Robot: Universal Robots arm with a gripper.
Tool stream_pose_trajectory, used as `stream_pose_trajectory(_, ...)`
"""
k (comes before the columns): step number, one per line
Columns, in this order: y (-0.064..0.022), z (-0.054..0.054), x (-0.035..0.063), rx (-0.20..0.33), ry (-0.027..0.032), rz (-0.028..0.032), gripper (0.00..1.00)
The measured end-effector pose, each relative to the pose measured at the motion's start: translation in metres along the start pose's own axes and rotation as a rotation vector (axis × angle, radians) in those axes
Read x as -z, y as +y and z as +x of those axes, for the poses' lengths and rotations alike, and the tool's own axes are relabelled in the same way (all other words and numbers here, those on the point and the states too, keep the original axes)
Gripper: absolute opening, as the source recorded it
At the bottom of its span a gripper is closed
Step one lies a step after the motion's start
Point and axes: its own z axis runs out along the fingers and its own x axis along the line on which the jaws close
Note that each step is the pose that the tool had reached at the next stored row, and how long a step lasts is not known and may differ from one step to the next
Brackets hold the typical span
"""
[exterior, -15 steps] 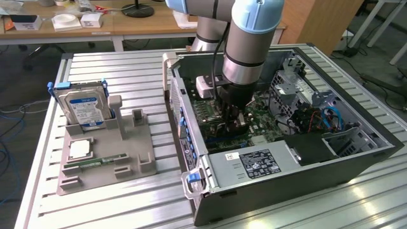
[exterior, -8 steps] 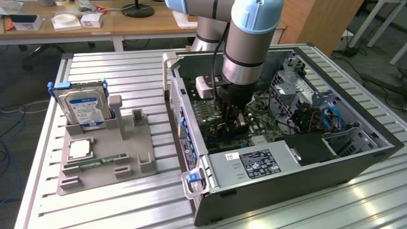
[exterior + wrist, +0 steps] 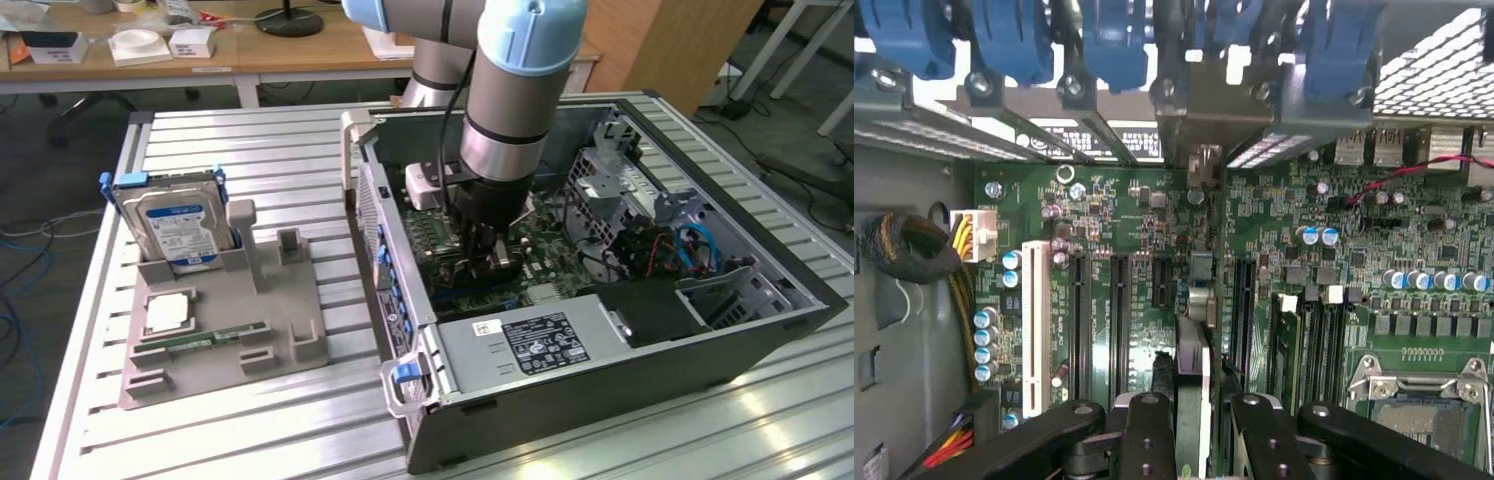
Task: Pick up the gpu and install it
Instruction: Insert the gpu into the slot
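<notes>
My gripper [image 3: 489, 255] is reaching down inside the open computer case [image 3: 747, 330], over the green motherboard [image 3: 554, 262]. In the wrist view the gpu [image 3: 1194, 370] shows edge-on as a thin dark card standing upright between my two black fingers [image 3: 1147, 435]. The gripper [image 3: 1199, 440] is shut on it. The card runs along a black expansion slot [image 3: 1199, 280], and its silver bracket end [image 3: 1199, 125] sits at the case's rear slot openings. Whether its edge is seated in the slot I cannot tell.
A grey parts holder [image 3: 287, 345] on the slatted table carries a blue-labelled hard drive [image 3: 174, 225], a processor [image 3: 167, 312] and a green memory stick [image 3: 200, 340]. Inside the case are the power supply [image 3: 527, 340], blue slot latches [image 3: 1004, 40], a white slot [image 3: 1034, 330] and the processor socket [image 3: 1424, 400].
</notes>
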Motion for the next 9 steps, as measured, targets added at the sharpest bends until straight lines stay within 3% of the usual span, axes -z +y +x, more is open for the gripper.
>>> stream_pose_trajectory(9,0.0012,0.0001,0.0002,0.0,0.0003,-0.0001,0.27)
